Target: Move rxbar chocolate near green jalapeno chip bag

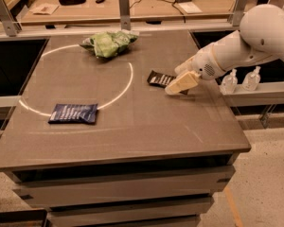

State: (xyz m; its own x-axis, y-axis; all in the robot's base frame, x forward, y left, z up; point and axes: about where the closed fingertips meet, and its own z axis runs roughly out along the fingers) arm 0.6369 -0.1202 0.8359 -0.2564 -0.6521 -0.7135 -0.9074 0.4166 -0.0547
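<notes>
1. Nearest the camera, the grey surface (132, 141) showed its front stretch, with a thin white ring (128, 79) marked across the left half.
2. A dark blue wrapper (74, 113) lay flat at the left front, right across the ring's near line.
3. Further in and to the right, there it was: the rxbar chocolate (157, 78), flat on the surface just outside the ring and well apart from the blue wrapper.
4. The hand (181, 83) sat low at the bar's right end, covering that end. It was partly open, but whether it was clamped on the bar, I could not tell.
5. The white arm (236, 48) reached in from the right side, and two clear bottles (230, 82) stood on a ledge just off the surface's right edge.
6. At the far end, the green jalapeno chip bag (108, 43) sat crumpled on the ring's far line, well apart from the bar.
7. Beyond that, a wooden bench (146, 4) carried cables and small items
</notes>
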